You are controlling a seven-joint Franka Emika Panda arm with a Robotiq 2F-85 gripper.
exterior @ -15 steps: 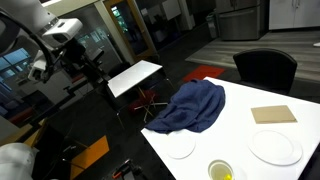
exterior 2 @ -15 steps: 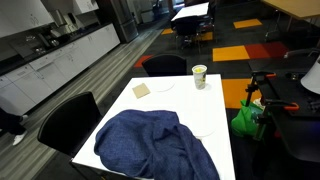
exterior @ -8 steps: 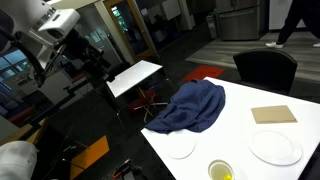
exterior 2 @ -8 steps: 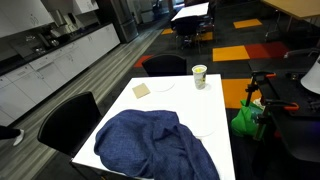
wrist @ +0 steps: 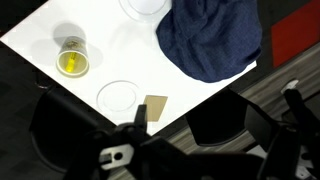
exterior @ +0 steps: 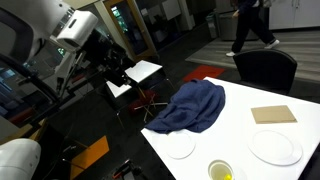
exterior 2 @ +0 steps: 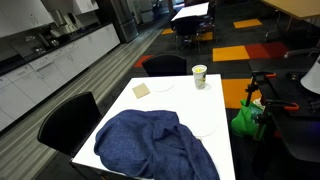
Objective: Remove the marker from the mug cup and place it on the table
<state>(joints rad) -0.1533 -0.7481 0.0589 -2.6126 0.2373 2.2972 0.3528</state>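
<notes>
The stubby yellow marker sits inside the small white mug cup, upright near the white table's end.

The arm, at 10 o'clock in an exterior view, wears glossy white rounded shells with a grey joint band. Its gripper is matte black. In the wrist view, its dark body carries what may be a pale marking at 7 o'clock.

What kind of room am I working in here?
Probably an office break room or cafeteria: a kitchen counter along the wall, black chairs at the white table, and orange carpet tiles.
</notes>
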